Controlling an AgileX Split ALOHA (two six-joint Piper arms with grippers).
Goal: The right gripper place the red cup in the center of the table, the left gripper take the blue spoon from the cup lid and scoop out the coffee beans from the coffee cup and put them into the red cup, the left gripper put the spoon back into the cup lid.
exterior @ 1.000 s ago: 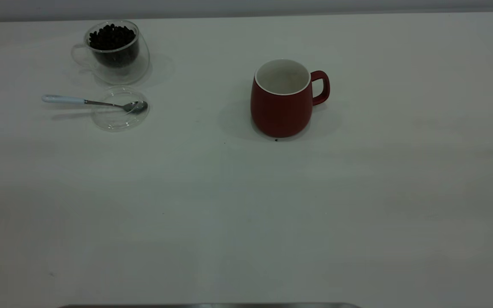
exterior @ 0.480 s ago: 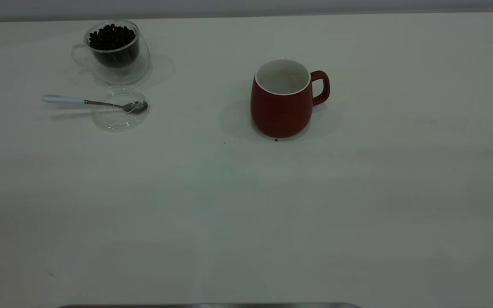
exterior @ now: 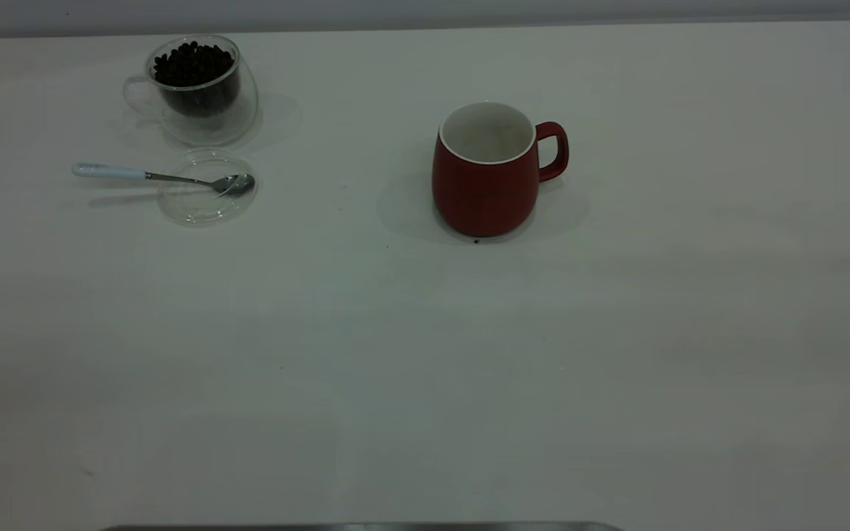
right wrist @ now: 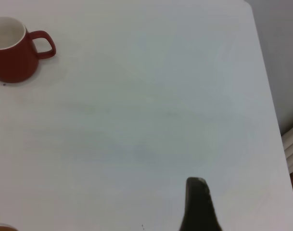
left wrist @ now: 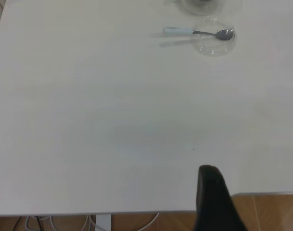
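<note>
White bench (exterior: pixel 425 354) carries everything, and nothing on it has shifted across the last second: each thing lies exactly where it lay before. The red cup (exterior: pixel 488 171) stands upright near the middle of the bench toward its far side, handle to the exterior view's right, its white inside showing no beans. A tiny dark speck (exterior: pixel 476 240) sits at its near foot. Well apart, at the far left, the coffee cup (exterior: pixel 198 88) of clear glass holds a heap of coffee beans (exterior: pixel 193 64). Just in front of it lies the cup lid (exterior: pixel 206 188), with the blue spoon (exterior: pixel 159 175) resting across it, metal bowl on the glass and pale handle reaching out over the bench to the left.

Neither arm appears in the exterior view. The left tool (left wrist: pixel 214 202) shows only as one dark finger at the near bench edge in its wrist view, far from spoon and lid; it is open. The right tool (right wrist: pixel 198 206) likewise shows a single dark finger over bare bench, well away from the red cup (right wrist: pixel 12 50), and it is open too.
</note>
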